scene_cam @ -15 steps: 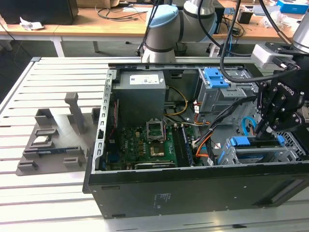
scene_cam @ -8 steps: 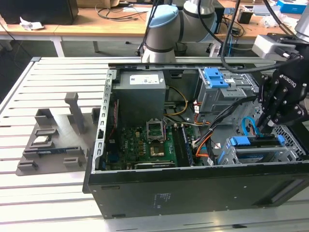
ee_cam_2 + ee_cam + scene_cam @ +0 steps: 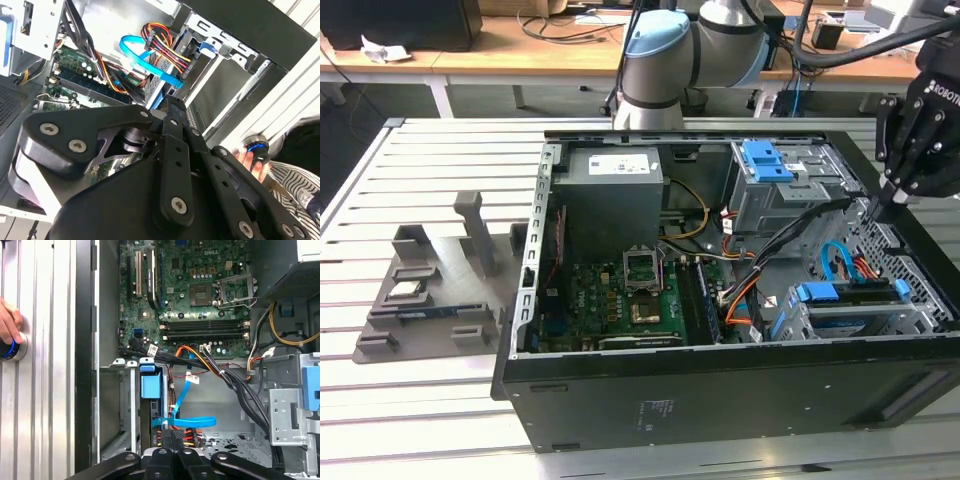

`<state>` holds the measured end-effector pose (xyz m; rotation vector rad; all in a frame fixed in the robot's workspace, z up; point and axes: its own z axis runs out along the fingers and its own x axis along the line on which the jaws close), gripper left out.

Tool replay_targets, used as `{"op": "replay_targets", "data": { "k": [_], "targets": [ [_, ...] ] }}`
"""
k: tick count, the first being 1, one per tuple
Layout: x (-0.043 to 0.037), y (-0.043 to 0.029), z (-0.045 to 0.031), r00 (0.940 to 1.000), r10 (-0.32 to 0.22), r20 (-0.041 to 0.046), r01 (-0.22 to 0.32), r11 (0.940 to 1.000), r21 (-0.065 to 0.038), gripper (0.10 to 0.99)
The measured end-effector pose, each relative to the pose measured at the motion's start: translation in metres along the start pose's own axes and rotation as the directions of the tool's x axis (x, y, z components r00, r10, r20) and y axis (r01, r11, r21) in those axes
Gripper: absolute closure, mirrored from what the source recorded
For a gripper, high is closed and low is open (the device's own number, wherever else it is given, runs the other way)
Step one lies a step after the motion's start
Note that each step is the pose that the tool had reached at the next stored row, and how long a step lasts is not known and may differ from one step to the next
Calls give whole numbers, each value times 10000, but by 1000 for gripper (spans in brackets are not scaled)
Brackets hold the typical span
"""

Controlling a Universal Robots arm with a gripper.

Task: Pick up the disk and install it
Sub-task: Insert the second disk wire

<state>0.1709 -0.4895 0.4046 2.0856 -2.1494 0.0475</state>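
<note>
Inside the open computer case [image 3: 620, 400], at about four o'clock in the exterior view, I judge the disk [image 3: 855, 322] already seated in its drive cage. My gripper [image 3: 898, 195] hangs above, fingers [image 3: 170, 442] pressed together, holding nothing. Slatted metal surface [image 3: 380, 190]; wooden desks [image 3: 510, 50] behind.

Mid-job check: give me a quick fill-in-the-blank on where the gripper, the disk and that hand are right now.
1. The gripper hangs over the open computer case with its fingers ___, holding nothing.
2. The disk, in its blue carrier frame, lies in the drive cage at the exterior view's ___ end of the case.
3. In the first wrist view, a person's hand rests on a button ringed in ___.

Missing words: shut; right; blue.
</note>
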Motion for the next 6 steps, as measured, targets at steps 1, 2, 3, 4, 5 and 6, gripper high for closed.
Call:
{"op": "replay_targets", "data": {
  "k": [1, 2, 3, 4, 5, 6],
  "targets": [
    [0, 0, -1, 10000, 0, 2, 0, 10000, 0, 980],
    [0, 0, -2, 10000, 0, 1, 0, 10000, 0, 980],
    [0, 0, -3, 10000, 0, -1, 0, 10000, 0, 980],
    [0, 0, -4, 10000, 0, -2, 0, 10000, 0, 980],
    [0, 0, -4, 10000, 0, -1, 0, 10000, 0, 980],
    [0, 0, -5, 10000, 0, -2, 0, 10000, 0, 980]
  ]
}}
